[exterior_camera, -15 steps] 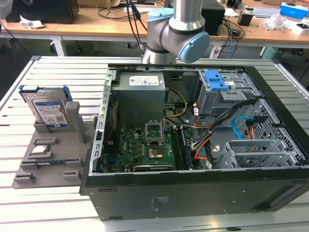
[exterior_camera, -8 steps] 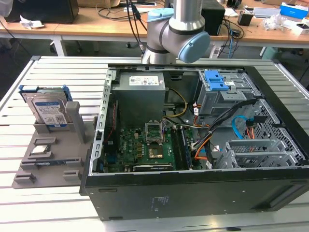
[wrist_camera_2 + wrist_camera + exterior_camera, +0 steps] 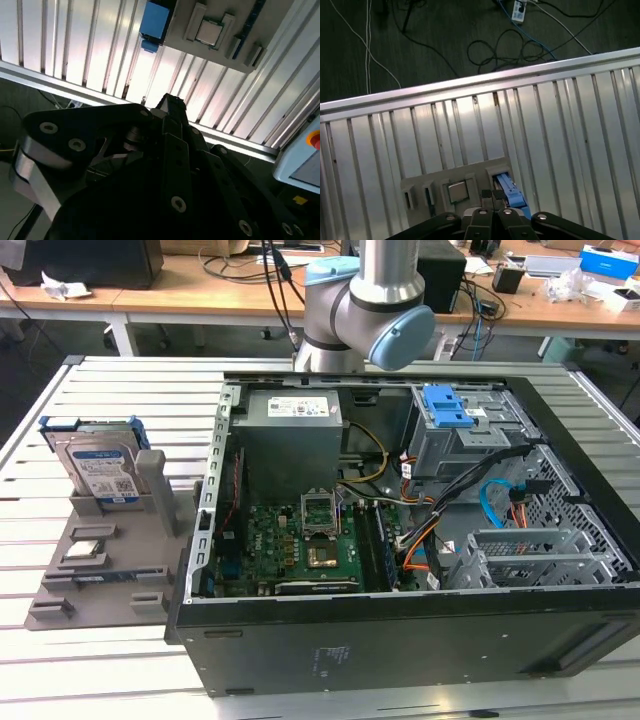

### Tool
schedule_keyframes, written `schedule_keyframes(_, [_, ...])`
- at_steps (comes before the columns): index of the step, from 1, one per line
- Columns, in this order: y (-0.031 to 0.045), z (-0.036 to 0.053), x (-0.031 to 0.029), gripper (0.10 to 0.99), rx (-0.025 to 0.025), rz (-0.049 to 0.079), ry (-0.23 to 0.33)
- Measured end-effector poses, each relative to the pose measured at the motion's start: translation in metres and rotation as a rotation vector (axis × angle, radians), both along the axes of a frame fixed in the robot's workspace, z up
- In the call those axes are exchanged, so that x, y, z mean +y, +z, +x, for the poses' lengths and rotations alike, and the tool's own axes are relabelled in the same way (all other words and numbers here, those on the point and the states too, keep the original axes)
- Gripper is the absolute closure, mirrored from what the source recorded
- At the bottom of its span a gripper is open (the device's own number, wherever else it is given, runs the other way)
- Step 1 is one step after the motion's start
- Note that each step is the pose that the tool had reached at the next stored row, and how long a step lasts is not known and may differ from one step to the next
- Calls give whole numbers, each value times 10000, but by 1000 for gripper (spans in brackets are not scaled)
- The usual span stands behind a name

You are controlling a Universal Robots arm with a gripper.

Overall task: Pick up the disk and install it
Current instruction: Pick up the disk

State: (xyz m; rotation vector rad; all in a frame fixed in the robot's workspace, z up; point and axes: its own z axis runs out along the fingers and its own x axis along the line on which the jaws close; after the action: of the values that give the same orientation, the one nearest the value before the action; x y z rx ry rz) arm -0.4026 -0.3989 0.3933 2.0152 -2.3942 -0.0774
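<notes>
The disk [image 3: 512, 192], half hidden behind the gripper [image 3: 492, 195], stands well apart in a holder [image 3: 470, 170]; gripper seemingly closed, empty.

The end effector [image 3: 492, 197] hides part of the disk [image 3: 509, 190] in the first wrist view.

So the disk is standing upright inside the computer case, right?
Not inside it. The disk stands upright in the grey holder outside the computer case, at the exterior view's left, as the exterior view shows.
</notes>
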Motion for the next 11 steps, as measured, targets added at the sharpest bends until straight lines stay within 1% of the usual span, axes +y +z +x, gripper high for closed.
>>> schedule_keyframes(4, [0,0,0,980,0,0,667])
schedule_keyframes(7, [0,0,0,980,0,0,1058])
schedule_keyframes(11, [0,0,0,980,-1,0,1390])
